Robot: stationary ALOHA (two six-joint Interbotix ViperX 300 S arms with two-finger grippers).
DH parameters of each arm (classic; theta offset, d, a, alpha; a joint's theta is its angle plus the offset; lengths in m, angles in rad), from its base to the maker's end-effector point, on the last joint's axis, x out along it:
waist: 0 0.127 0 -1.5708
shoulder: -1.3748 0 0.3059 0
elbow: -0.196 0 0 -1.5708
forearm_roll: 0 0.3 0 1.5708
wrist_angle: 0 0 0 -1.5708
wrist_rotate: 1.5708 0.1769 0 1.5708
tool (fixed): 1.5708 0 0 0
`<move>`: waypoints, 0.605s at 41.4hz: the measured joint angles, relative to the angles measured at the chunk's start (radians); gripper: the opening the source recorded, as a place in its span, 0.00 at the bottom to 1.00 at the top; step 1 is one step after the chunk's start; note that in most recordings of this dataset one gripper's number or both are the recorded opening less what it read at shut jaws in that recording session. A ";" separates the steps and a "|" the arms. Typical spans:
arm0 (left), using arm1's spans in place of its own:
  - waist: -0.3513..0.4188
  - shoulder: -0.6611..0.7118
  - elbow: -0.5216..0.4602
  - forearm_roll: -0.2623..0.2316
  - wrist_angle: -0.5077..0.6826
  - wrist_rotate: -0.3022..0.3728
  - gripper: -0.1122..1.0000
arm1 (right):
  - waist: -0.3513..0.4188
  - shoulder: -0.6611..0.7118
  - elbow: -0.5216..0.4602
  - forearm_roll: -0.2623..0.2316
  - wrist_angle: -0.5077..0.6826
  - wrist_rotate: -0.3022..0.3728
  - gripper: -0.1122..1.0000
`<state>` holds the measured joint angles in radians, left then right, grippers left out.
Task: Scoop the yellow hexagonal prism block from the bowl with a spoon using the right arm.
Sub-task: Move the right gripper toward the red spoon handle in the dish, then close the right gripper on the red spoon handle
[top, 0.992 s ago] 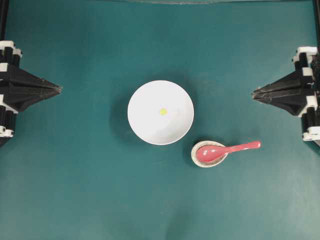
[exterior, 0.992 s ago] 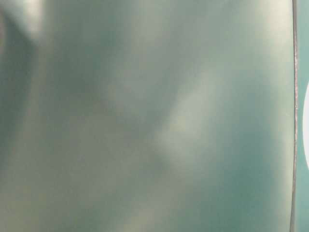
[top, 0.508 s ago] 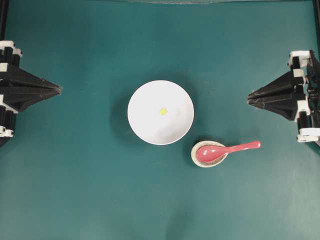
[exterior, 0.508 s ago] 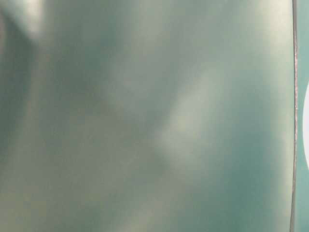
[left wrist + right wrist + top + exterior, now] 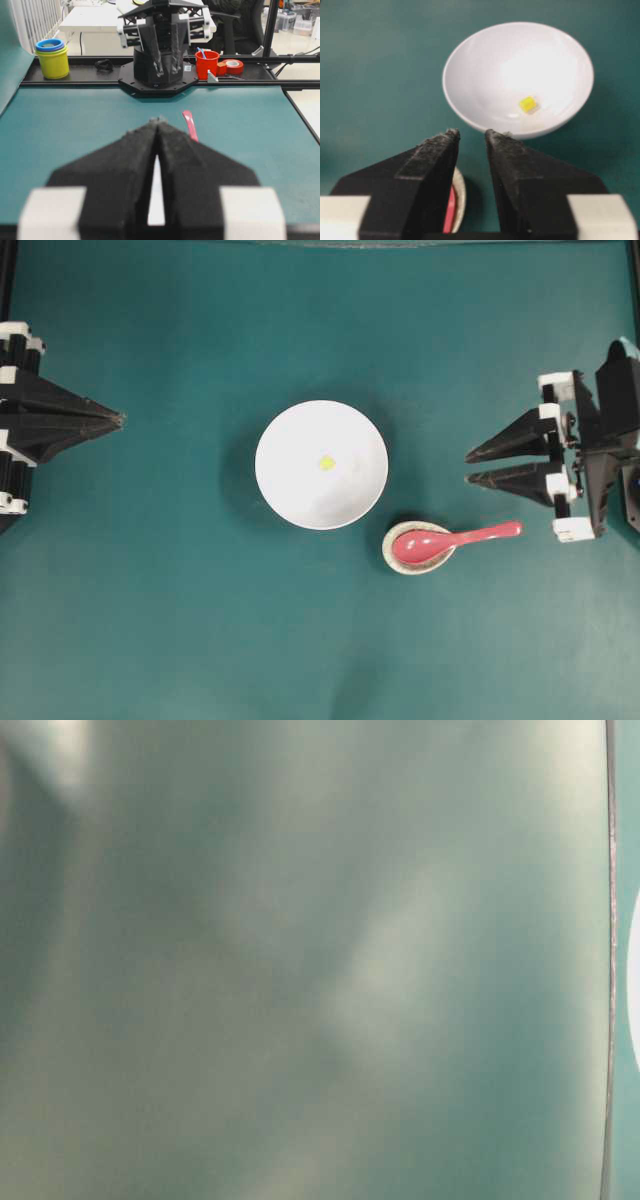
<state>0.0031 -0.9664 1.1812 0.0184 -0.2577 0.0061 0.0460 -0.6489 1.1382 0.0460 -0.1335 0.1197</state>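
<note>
While the yellow hexagonal prism block [image 5: 326, 463] lies loose on the floor of the bowl [image 5: 290, 495], near its centre, no scooping has begun. Spoon [image 5: 455, 539]: untouched, its scoop resting in the small speckled spoon rest [image 5: 391, 558] just beside the bowl's rim, its handle pointing toward the right side of the green bench [image 5: 200, 640].

Right gripper [image 5: 467, 468]: fingers spread with a clear gap between them, pinching nothing; it sits beyond the handle's end and apart from it, aimed toward the bowl. The right wrist view confirms the gap, with bowl and block ahead.

Left gripper [image 5: 120, 420]: fingers pressed together, empty, well apart from the bowl at the left edge.

Table-level view: blurred, nothing usable.

Assessment: very early. Outstanding: grasp the handle, lift the spoon, carry it into the bowl, get under the block, raise it out.
</note>
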 measured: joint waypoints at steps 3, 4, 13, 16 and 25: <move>-0.002 -0.002 0.002 0.002 0.005 0.009 0.11 | 0.008 0.026 0.009 0.005 -0.020 0.000 0.49; 0.000 0.000 0.000 0.000 0.008 0.011 0.11 | 0.011 0.037 0.014 0.008 -0.029 0.000 0.50; -0.002 0.000 0.000 0.002 0.026 0.028 0.11 | 0.043 0.109 0.038 0.032 -0.089 0.000 0.52; 0.000 0.000 0.002 0.002 0.026 0.028 0.11 | 0.055 0.127 0.048 0.041 -0.109 0.000 0.52; 0.000 0.000 0.000 0.002 0.028 0.026 0.11 | 0.094 0.195 0.098 0.061 -0.218 0.003 0.52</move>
<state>0.0031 -0.9664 1.1812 0.0199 -0.2301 0.0322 0.1396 -0.4541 1.2364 0.1074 -0.3513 0.1227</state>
